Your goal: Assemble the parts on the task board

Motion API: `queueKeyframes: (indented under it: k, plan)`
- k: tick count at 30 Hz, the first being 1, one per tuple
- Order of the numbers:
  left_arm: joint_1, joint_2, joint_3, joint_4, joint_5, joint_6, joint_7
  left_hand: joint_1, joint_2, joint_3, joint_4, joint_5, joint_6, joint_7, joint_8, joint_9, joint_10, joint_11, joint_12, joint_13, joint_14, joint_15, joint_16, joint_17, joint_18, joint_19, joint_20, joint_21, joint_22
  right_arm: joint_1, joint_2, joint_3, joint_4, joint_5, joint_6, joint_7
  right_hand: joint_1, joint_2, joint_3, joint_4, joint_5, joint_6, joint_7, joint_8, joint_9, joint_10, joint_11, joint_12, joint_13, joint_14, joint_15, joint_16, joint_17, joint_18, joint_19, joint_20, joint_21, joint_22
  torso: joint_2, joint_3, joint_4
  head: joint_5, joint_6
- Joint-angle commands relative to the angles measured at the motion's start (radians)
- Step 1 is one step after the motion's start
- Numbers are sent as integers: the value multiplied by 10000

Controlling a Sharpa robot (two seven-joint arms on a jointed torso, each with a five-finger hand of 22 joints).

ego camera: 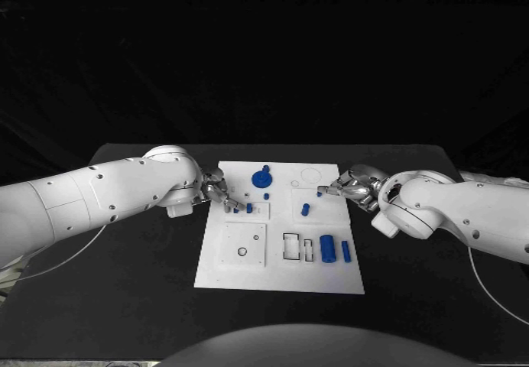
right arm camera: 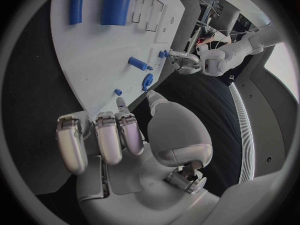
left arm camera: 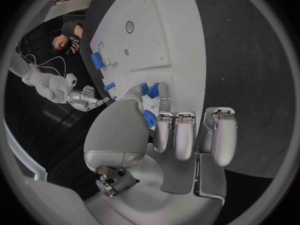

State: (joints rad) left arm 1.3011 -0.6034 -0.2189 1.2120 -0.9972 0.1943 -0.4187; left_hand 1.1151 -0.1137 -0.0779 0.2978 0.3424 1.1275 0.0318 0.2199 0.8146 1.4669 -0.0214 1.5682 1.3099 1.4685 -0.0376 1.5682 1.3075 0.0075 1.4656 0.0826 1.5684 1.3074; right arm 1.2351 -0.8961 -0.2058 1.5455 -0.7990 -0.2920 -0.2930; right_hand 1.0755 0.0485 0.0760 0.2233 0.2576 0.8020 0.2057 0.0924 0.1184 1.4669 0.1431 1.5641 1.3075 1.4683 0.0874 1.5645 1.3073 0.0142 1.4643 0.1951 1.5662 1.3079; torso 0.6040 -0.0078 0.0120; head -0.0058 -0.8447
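1. While both arms reach in from the frame edges, the task board [ego camera: 281, 267] sits mid-frame on the black table [ego camera: 132, 290].
2. Left robot hand [ego camera: 217, 191]: at the board's left edge, upper-middle of frame. Wrist view shows its thumb and one finger closed around small blue parts [left arm camera: 150, 90]; can't tell if it actually grips one. Other fingers curled, off the board.
3. Right robot hand [ego camera: 347, 186]: at the board's upper right edge, fingertips over the board, nothing held, fingers apart.
4. Blue gear-like part [ego camera: 261, 180] stands top centre of the board.
5. Two blue cylinders [ego camera: 327, 246] lie at the board's lower right, beside the rectangular slots [ego camera: 291, 246].
6. Small blue peg [ego camera: 306, 208] sits mid-board.
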Motion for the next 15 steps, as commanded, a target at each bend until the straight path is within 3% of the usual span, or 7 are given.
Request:
queueKeyframes:
  k: [1,5,15]
  plan:
    - [4,-17,5,57,-186,39,-8,-187,-30,-112,4,-112,79,18,54,-15,1039,15,26,2609,1023,10,26,2633,-75,1052,71,24,2634,-6,6,-1,-2,-66,114,55,35,105,-68,-1,49,-54,141,60,18,1038,81,67,2633,1025,72,63,2635,-142,1065,72,46,2629,1,4,1,3,6]
    - [4,-80,5,128,-163,-213,4,-381,35,-146,4,-242,108,20,65,-23,1039,18,26,2609,1023,-6,26,2633,-75,1052,59,24,2634,-7,-4,-1,1,-66,116,58,35,105,-68,-1,49,-54,141,60,18,1038,81,67,2633,1025,72,63,2635,-142,1065,72,46,2629,9,-3,-5,11,7]
    - [6,-329,11,305,167,-1397,377,-405,543,63,-22,-352,232,-40,143,1,1039,-39,26,2609,1023,-43,26,2633,-75,1052,26,24,2634,-9,-23,-1,3,-67,118,46,35,105,-68,-1,49,-54,141,60,18,1038,81,67,2633,1025,72,63,2635,-142,1065,72,46,2629,5,-6,3,-2,22]
